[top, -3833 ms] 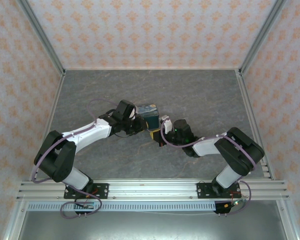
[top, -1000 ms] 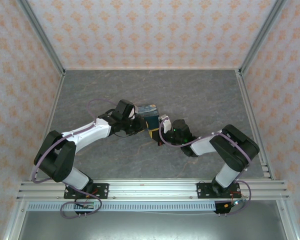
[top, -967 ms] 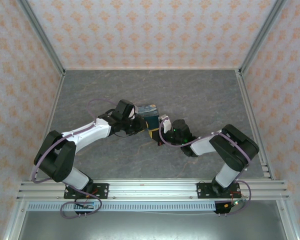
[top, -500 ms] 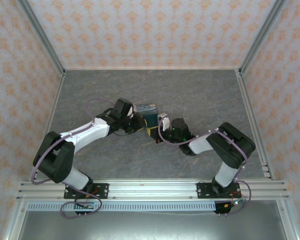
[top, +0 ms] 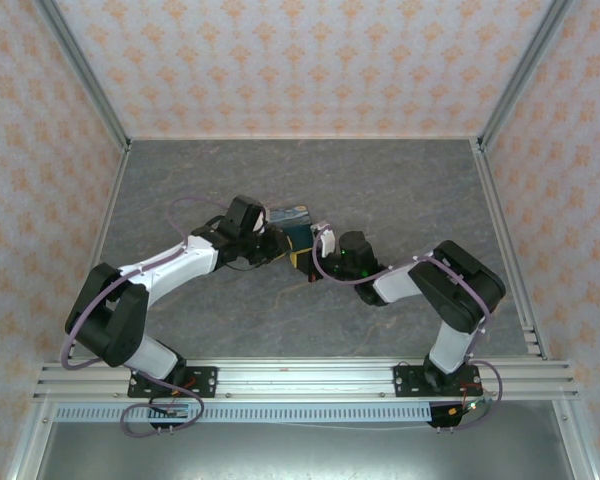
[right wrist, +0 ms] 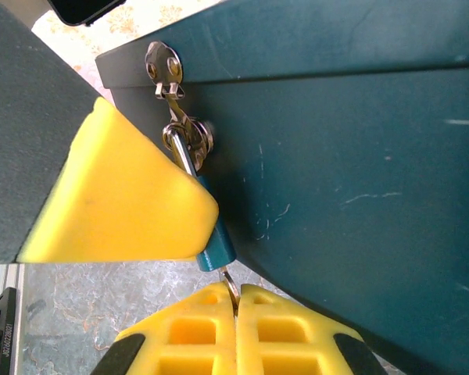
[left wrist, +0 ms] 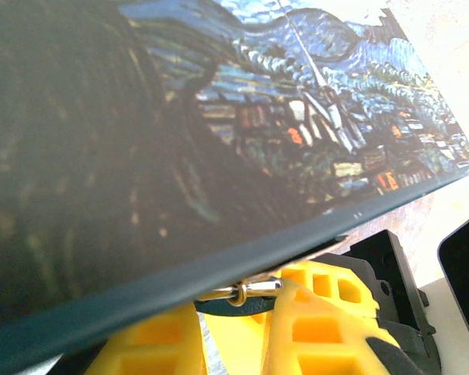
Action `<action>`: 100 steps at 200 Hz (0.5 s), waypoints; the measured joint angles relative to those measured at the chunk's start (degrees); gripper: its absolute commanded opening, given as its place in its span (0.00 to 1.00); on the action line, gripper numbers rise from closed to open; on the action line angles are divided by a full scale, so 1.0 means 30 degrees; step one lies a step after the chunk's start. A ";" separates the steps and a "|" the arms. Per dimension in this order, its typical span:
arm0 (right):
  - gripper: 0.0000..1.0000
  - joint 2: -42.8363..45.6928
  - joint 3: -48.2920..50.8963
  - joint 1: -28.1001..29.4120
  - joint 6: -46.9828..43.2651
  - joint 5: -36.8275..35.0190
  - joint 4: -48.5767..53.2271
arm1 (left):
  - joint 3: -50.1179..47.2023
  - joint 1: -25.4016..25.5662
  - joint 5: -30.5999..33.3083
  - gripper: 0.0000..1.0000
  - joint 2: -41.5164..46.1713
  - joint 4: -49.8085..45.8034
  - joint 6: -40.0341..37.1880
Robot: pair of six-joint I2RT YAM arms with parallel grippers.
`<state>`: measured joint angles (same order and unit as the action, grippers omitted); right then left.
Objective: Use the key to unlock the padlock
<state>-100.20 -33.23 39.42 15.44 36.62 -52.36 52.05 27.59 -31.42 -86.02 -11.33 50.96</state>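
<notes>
Right wrist view: the right gripper [right wrist: 236,301], pinched on the key [right wrist: 231,285], has closed in on the box [right wrist: 359,156] (insertion seems begun). The key tip meets the base of the hanging padlock [right wrist: 215,251], which the left gripper [left wrist: 238,303] clamps.

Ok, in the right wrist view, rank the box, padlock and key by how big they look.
1. Box, by far.
2. Padlock, partly hidden behind a yellow finger.
3. Key, a thin sliver.
</notes>
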 measured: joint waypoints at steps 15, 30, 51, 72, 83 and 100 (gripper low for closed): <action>0.00 -0.0058 0.0000 0.0007 0.0066 -0.0022 -0.0029 | -0.0007 0.0000 0.0058 0.09 -0.0058 0.0066 0.0000; 0.00 -0.0299 0.0124 0.0000 0.0219 -0.0182 -0.0342 | -0.0007 0.0015 0.0087 0.12 -0.0306 0.0233 0.0000; 0.00 -0.0882 0.0415 0.0000 0.0678 -0.0379 -0.1158 | -0.0168 0.0080 0.0095 0.20 -0.0809 0.0714 -0.0007; 0.00 -0.1617 0.0415 0.0007 0.1275 -0.0342 -0.1559 | -0.0656 0.0087 0.0109 0.32 -0.1260 0.1472 0.0015; 0.00 -0.1887 0.0415 0.0029 0.1639 -0.0270 -0.1676 | -0.1020 0.0095 0.0095 0.37 -0.1421 0.1916 0.0131; 0.00 -0.2171 0.0393 0.0066 0.2011 -0.0277 -0.2142 | -0.1479 0.0160 0.0095 0.46 -0.1421 0.2178 0.0102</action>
<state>-106.72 -32.05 39.62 21.47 35.79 -58.78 47.62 28.08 -31.14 -90.28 -4.80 51.27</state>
